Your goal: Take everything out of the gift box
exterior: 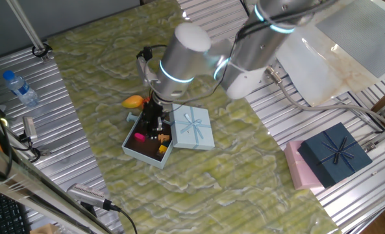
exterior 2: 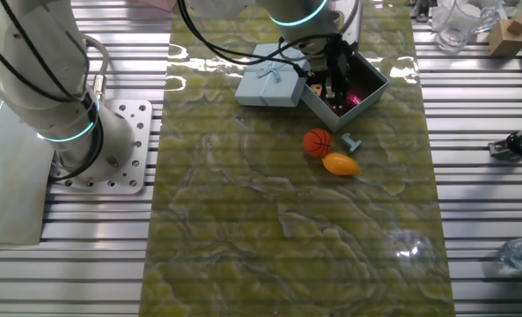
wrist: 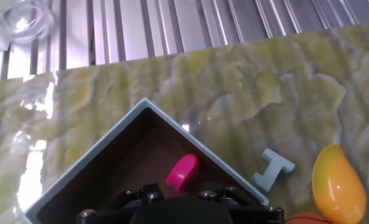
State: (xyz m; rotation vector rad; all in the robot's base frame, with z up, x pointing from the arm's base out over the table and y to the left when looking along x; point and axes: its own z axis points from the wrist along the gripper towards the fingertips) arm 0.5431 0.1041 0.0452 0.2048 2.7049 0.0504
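Gripper (exterior: 154, 132) lowered into pale-blue gift box (exterior: 132, 144) on green mat (exterior: 231, 169); finger spacing hidden, grip impossible to tell. Magenta piece (wrist: 182, 172) and small yellow-orange bits (exterior: 161, 149) inside box. Outside on mat: basketball (exterior 2: 318, 143), mango (exterior 2: 341, 164), pale-blue H-shaped piece (wrist: 273, 169). Bowed lid (exterior: 193, 127) touching box side.

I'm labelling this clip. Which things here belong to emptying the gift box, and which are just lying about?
Job: pale-blue cardboard gift box, its bowed lid, magenta piece inside, orange basketball, yellow-orange mango toy, small pale-blue H-shaped piece.

Lying about: dark navy box, pink box, plastic water bottle.
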